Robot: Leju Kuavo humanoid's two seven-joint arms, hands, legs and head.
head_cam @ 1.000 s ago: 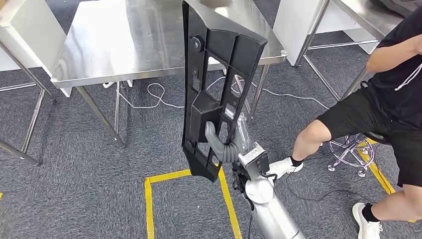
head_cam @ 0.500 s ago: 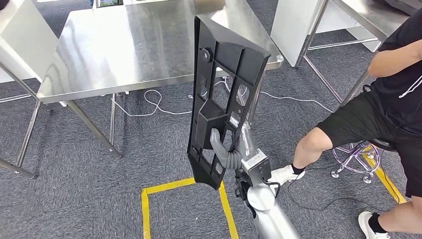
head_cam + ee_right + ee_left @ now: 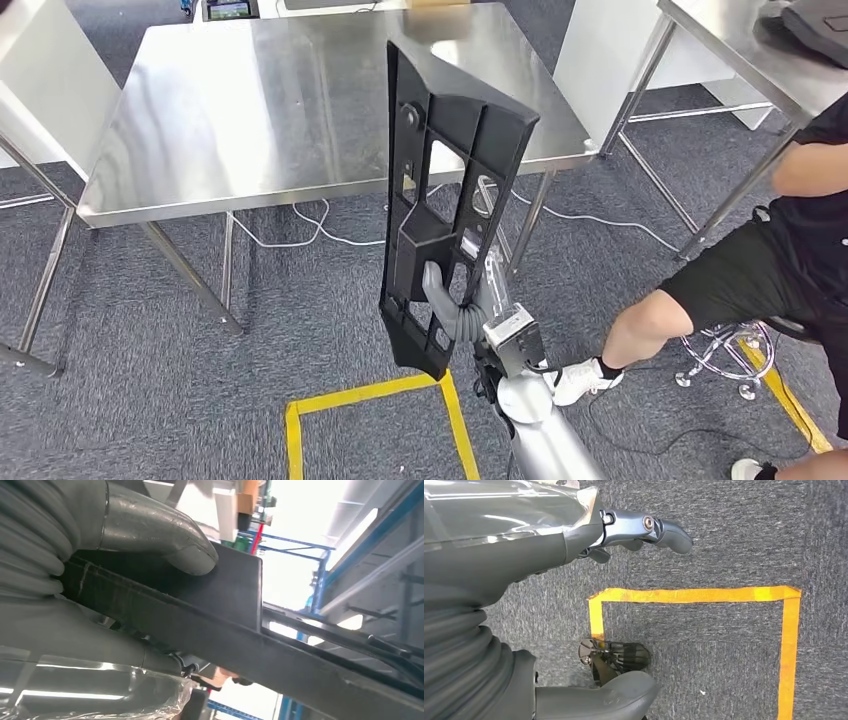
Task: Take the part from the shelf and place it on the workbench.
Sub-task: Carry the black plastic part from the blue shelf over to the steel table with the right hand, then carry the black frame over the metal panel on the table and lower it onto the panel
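Observation:
A long black plastic part (image 3: 440,170) with ribs and cut-outs stands nearly upright in front of me. My right hand (image 3: 445,295) grips it at its lower middle; in the right wrist view the grey thumb (image 3: 165,535) presses on the part's (image 3: 240,630) flat face. Its top end shows against the steel workbench (image 3: 250,110), whose shiny top is bare. My left hand (image 3: 574,545) hangs over the carpet, fingers apart and holding nothing.
A person (image 3: 770,260) sits on a wheeled stool (image 3: 725,350) at the right, one foot close to my right arm. A second steel table (image 3: 740,50) stands at the far right. Yellow floor tape (image 3: 370,395) and a white cable (image 3: 320,225) lie on the grey carpet.
The whole view has shifted: more of the workbench top shows and the person sits further right in the picture. The part stays in my right hand.

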